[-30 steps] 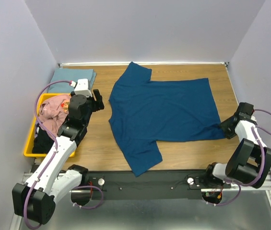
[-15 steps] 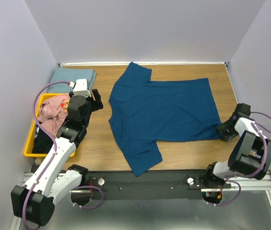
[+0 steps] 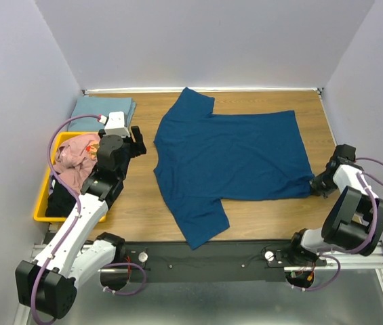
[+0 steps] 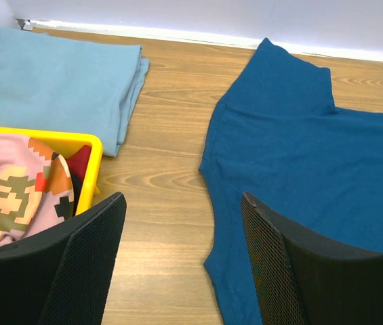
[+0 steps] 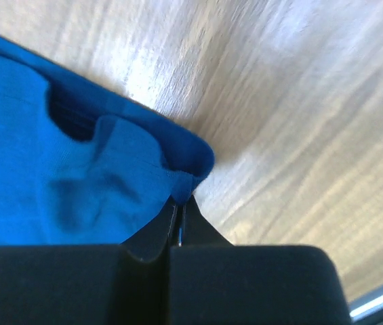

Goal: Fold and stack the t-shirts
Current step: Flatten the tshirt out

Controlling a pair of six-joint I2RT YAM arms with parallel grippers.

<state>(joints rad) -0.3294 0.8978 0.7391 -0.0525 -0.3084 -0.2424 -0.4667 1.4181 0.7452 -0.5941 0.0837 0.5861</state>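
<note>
Blue t-shirt (image 3: 232,159) corner, right gripper (image 5: 180,206) newly clamped

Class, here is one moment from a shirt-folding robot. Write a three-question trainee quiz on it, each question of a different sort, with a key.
1. True or false: the right gripper is shut on a corner of the blue t-shirt.
2. The folded pale blue shirt lies: A) on the table, beyond the yellow bin; B) inside the bin; C) on top of the blue t-shirt.
3. Fill the gap: the left gripper has its jaws ____ and holds nothing.

Key: 1 true; 2 A; 3 open.
</note>
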